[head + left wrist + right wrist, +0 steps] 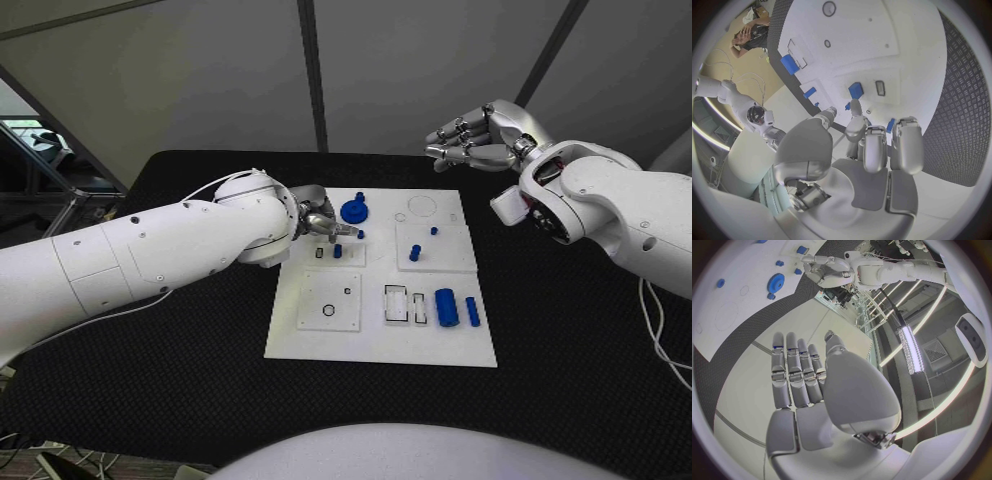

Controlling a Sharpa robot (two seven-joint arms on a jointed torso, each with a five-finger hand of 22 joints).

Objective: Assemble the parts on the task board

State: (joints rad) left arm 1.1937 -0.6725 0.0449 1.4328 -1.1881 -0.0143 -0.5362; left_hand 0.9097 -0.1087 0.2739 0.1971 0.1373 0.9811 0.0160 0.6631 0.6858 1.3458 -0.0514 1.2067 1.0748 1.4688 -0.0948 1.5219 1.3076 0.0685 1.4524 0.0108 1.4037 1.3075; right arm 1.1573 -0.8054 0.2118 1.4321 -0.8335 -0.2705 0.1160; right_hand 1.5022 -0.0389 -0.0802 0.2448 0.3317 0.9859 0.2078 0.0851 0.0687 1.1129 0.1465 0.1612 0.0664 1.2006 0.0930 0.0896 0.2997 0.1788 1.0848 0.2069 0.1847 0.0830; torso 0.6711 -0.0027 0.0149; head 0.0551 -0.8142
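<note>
We are seeing a matt black tabletop with a rough, dimpled weave under the left hand, whose fingers are showing as brushed, satin silver metal. Just beneath that hand, the task board is looking like smooth white plastic, faintly glossy. The blue parts beside it are appearing as smooth matt plastic. The right hand is gleaming likewise, metallic.
</note>
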